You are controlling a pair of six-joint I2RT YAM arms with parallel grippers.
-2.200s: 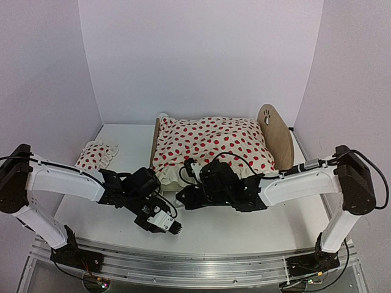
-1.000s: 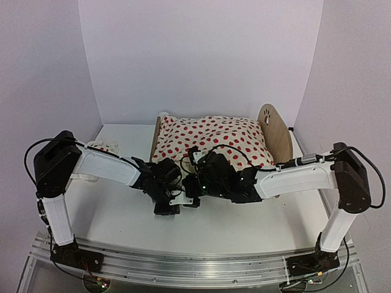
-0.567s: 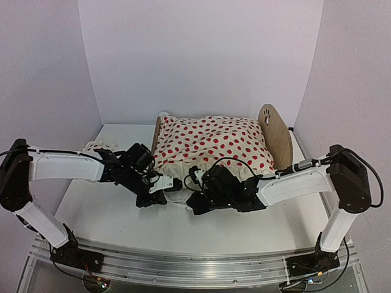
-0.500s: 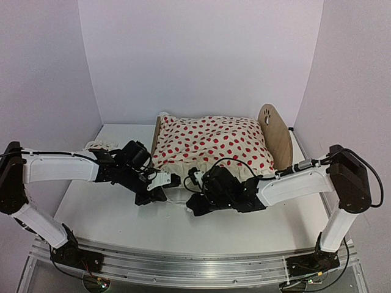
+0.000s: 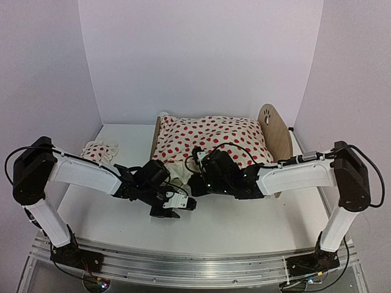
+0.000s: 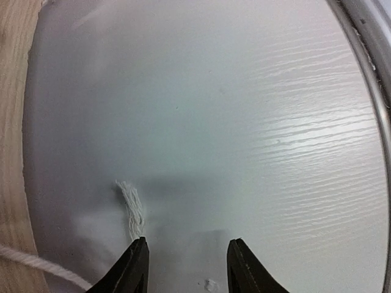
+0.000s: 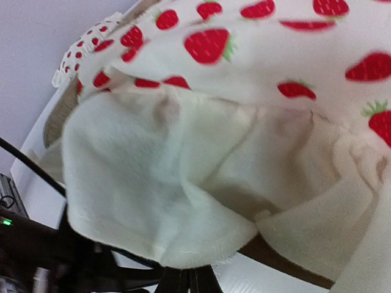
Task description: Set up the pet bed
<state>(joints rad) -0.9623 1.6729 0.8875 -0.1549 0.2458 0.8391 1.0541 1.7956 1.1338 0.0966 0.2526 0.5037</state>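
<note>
Bed (image 5: 276, 152) sits at the back middle of the surface (image 5: 244, 223), headboard (image 5: 272, 125) on the right, footboard (image 5: 156, 139) on the left. The blanket (image 5: 211, 141) is spread over the bed between the two boards, red-dotted side up, and its front hem hangs over the bed's near side.

Pillow (image 5: 98, 151) lies on the surface left of the footboard, apart from the bed.

Left tool (image 5: 178, 207) is low over the surface just in front of the bed's front-left corner. It is released: the wrist view (image 6: 186, 250) shows the fingers (image 6: 135, 268) apart with only bare surface between them. A frayed white thread (image 6: 131, 204) lies on the surface just beside one finger. A wood edge (image 6: 12, 152) runs along the left side of that view.

Right tool (image 5: 195, 183) is at the bed's near side, at the blanket hem, right of the left tool and close to it. It is clenched: the wrist view (image 7: 186, 282) shows the tips together right under the hem, with the blanket's cream underside across the middle of the frame. Can't tell whether any cloth is actually pinched between the tips.
</note>
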